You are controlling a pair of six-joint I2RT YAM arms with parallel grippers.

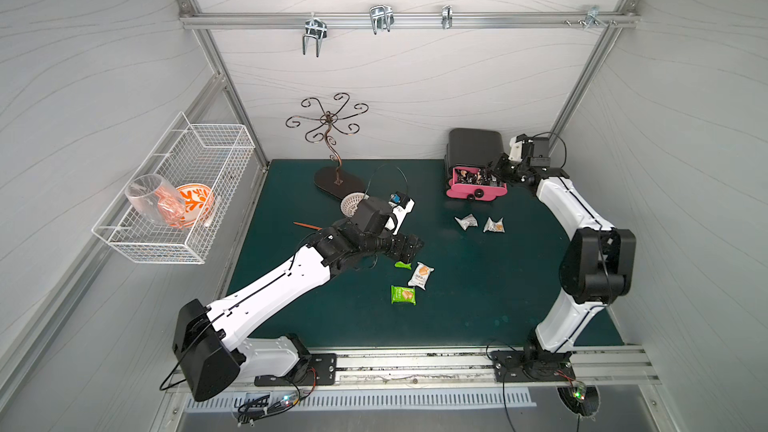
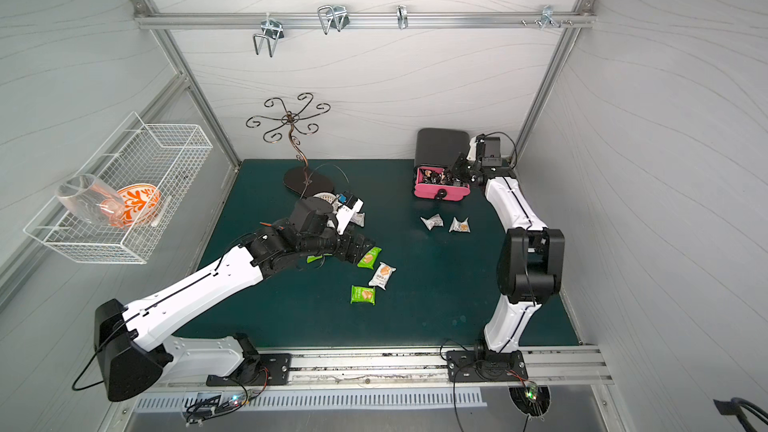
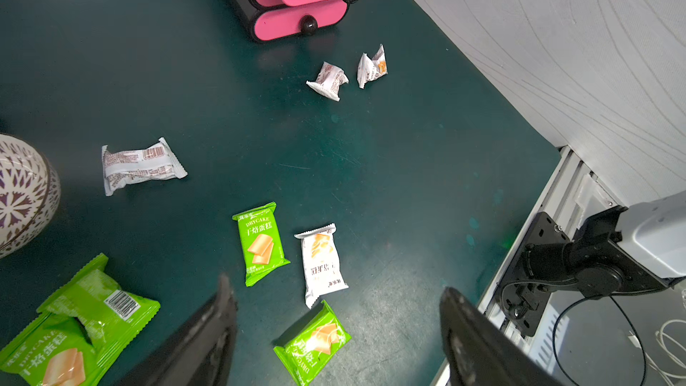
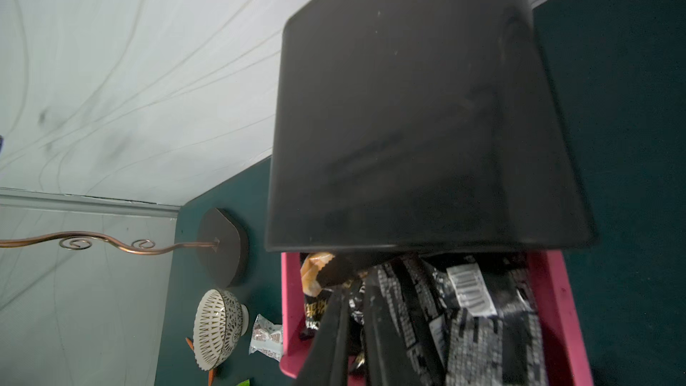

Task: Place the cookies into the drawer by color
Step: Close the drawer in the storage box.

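My left gripper (image 3: 334, 285) hangs empty, jaws wide, above green cookies (image 3: 261, 243) and one white cookie (image 3: 321, 265) on the mat (image 3: 408, 180). Farther out, two crumpled white cookies (image 1: 465, 222) lie near the drawer (image 1: 476, 189). Its top level stands pulled out, holding black cookies (image 4: 475, 328). My right gripper (image 4: 358, 291) sits among them, jaws nearly together; I cannot tell whether they pinch a wrapper.

In the right wrist view the right gripper (image 4: 358, 287) is blurred and cut off by the edge. Its tips are drawn together among the black packets (image 4: 479, 347), and whether a wrapper is nipped between them cannot be told. In a top view the left arm (image 1: 291, 276) hides most of one green packet (image 1: 402, 265), and the left wrist view cuts off the patterned bowl (image 3: 22, 194).
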